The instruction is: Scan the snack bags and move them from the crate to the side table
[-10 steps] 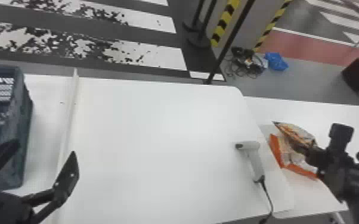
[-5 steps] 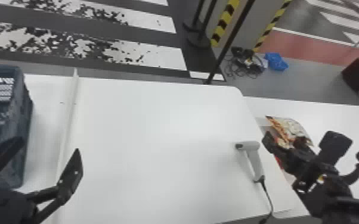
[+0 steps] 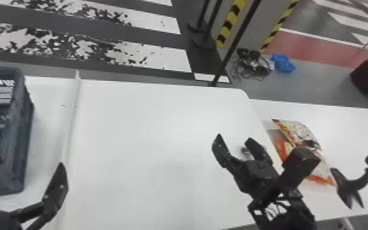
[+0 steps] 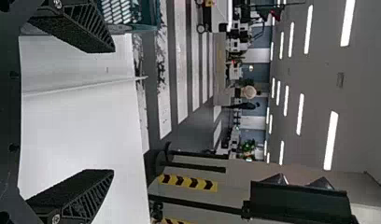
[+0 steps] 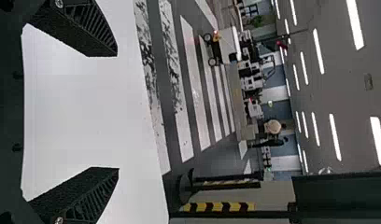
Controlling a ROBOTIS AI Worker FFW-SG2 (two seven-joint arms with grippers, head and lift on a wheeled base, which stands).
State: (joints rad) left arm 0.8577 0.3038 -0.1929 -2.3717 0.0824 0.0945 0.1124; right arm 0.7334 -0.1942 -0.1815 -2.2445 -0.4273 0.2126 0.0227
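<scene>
In the head view my right gripper (image 3: 233, 146) stands open over the right edge of the main table, left of the snack bags (image 3: 299, 134), which lie overlapped on the side table (image 3: 357, 131). The scanner is mostly hidden behind that gripper. At the lower left, my left gripper (image 3: 27, 174) is open beside the blue crate (image 3: 24, 146). Nothing sits between the fingers of the left gripper (image 4: 111, 112) in the left wrist view, nor between those of the right gripper (image 5: 117, 112) in the right wrist view.
A raised white strip (image 3: 71, 122) crosses the main table (image 3: 149, 146) near the crate. A black stand pole (image 3: 238, 39) rises behind the table. Cables (image 3: 250, 65) and a blue bag (image 3: 282, 63) lie on the floor beyond.
The right gripper has moved left, from over the snack bags to the main table's right side, and now covers the scanner. The left arm has hardly moved.
</scene>
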